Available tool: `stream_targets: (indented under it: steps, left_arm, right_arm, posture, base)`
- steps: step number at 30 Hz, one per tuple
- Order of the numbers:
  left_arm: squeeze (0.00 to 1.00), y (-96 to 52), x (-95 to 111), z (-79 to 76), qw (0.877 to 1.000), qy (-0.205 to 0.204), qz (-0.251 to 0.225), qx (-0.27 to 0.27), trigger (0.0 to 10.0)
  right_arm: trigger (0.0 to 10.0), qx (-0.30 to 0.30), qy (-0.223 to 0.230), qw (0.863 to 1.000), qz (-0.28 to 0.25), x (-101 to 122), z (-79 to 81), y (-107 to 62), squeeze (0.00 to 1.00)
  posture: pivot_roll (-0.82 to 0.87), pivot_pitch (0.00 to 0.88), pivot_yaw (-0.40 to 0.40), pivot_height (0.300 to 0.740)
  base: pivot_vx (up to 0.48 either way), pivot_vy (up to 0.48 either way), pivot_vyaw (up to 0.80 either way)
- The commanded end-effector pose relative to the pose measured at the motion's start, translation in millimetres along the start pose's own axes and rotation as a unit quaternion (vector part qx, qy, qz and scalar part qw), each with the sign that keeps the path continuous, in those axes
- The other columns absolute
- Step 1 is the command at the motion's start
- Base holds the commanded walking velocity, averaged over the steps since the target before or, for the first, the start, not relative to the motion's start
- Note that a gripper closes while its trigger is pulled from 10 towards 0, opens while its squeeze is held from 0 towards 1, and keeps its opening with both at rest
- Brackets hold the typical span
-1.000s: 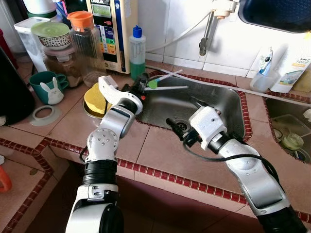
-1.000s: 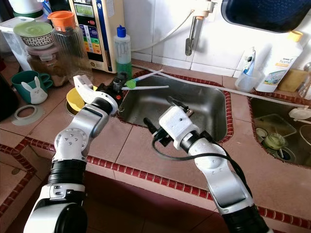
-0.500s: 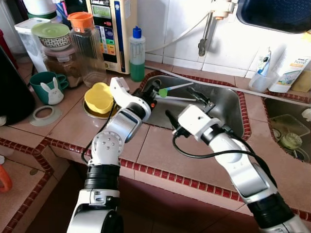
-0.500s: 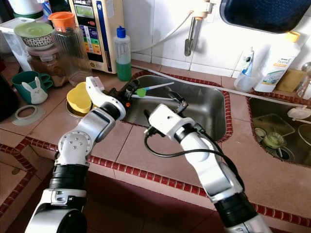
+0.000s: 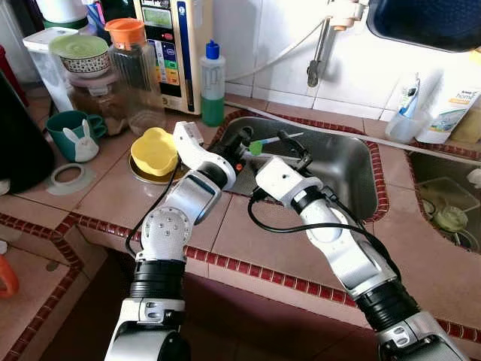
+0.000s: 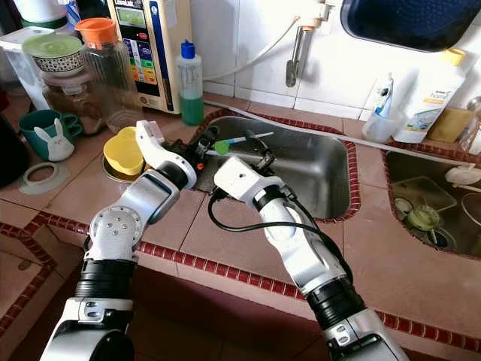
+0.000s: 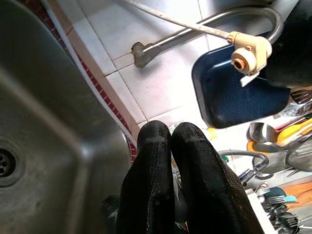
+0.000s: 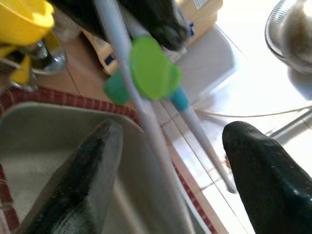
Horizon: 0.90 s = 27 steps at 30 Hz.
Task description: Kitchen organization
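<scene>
The training chopsticks point(image 5: 272, 140), two pale sticks joined by a green round hinge piece, hang over the near-left part of the steel sink point(image 5: 353, 162), pinched at their near end by the left gripper point(image 5: 242, 145), whose two black fingers point(image 7: 161, 170) press together in the left wrist view with the pale sticks hidden beneath them. The sticks slant away from that gripper toward the middle of the sink, and in the right wrist view the green hinge point(image 8: 150, 68) sits between a teal piece and a blue piece on the two sticks. The right gripper point(image 5: 294, 150) is just beside them over the same corner of the sink, its fingers point(image 8: 265, 170) spread wide on either side of the sticks without touching them. Nearest the camera lies the tiled counter point(image 5: 248, 241) with its dark red border, and both silver arms reach across it. To the left of the sink a yellow cup point(image 5: 154, 150) sits on a small plate, and farther left a teal mug point(image 5: 71, 134) with a rabbit figure stands near a pale ring lying flat. Behind them stand a jar with an orange lid point(image 5: 134, 71) and a clear bottle of green liquid with a blue cap point(image 5: 213, 83), against a wall appliance. On the tiled wall a tap point(image 5: 322, 53) reaches over the sink, and a dark blue tray point(image 5: 425, 22) hangs above to the right.
</scene>
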<state>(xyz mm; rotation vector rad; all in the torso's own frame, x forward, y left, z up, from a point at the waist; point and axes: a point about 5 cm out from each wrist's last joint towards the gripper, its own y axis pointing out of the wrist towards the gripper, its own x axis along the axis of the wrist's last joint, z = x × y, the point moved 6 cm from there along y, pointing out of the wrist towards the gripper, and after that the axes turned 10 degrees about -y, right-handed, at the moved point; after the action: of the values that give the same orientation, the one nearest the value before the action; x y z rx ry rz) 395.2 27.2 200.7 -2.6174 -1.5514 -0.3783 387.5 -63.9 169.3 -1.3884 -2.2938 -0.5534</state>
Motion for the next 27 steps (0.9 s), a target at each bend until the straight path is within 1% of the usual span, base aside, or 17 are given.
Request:
stream_targets:
  steps: [1,2,5,6,7,9,10,21,27]
  left_arm:
    - [0.0,4.4,-36.3,-8.6,0.998,-0.049,0.028,-0.014,4.0]
    - [0.0,4.2,-36.5,-7.3,0.998,-0.049,0.028,-0.012,4.4]
    - [0.0,4.0,-37.6,-6.5,0.998,-0.049,0.029,-0.01,4.9]
    - [0.0,4.1,-38.3,-6.4,0.998,-0.048,0.03,-0.009,6.3]
    - [0.0,4.2,-38.8,-6.3,0.998,-0.048,0.031,-0.008,8.5]
    - [0.0,4.3,-39.1,-6.3,0.998,-0.048,0.031,-0.007,8.5]
    - [0.0,4.4,-39.9,-5.7,0.998,-0.047,0.033,-0.005,10.0]
    - [0.0,3.7,-46.1,-1.0,0.998,-0.037,0.045,0.005,10.0]
    - [0.0,2.8,-50.9,1.0,0.998,-0.034,0.056,0.009,10.0]
  right_arm:
    - [0.0,-0.015,-0.008,1.0,0.002,-3.0,-11.3,3.5,0.29]
    - [0.0,-0.018,-0.012,1.0,0.003,-4.5,-12.8,4.2,0.29]
    - [0.0,-0.022,-0.014,1.0,0.005,-7.1,-14.8,5.2,0.29]
    - [0.0,-0.022,-0.014,1.0,0.005,-7.5,-14.8,5.3,0.28]
    - [0.0,-0.022,-0.014,1.0,0.005,-7.6,-14.8,5.5,0.28]
    - [0.0,-0.022,-0.014,1.0,0.005,-7.7,-14.8,5.7,0.28]
    - [0.0,-0.022,-0.015,1.0,0.004,-7.6,-14.6,5.8,0.27]
    - [0.0,-0.023,-0.007,1.0,0.0,-6.2,-9.5,6.9,0.27]
    - [0.0,-0.028,-0.002,1.0,0.001,-6.6,-10.7,6.6,0.27]
  posture:
    - [0.07,0.015,0.002,0.74]
    - [0.07,0.015,0.001,0.74]
    - [0.07,0.015,0.0,0.74]
    - [0.07,0.015,0.0,0.74]
    - [0.07,0.016,0.0,0.74]
    - [0.07,0.016,0.0,0.74]
    - [0.07,0.015,-0.001,0.74]
    - [0.07,0.009,0.004,0.74]
    - [0.07,0.009,0.005,0.74]
  base:
    - [0.0,0.0,0.0]
    - [0.0,0.0,0.0]
    - [0.0,0.0,0.0]
    - [0.0,0.0,0.0]
    - [0.0,0.0,0.0]
    - [0.0,0.0,0.0]
    - [0.0,0.0,0.0]
    - [0.0,0.0,0.0]
    - [0.0,0.0,0.0]
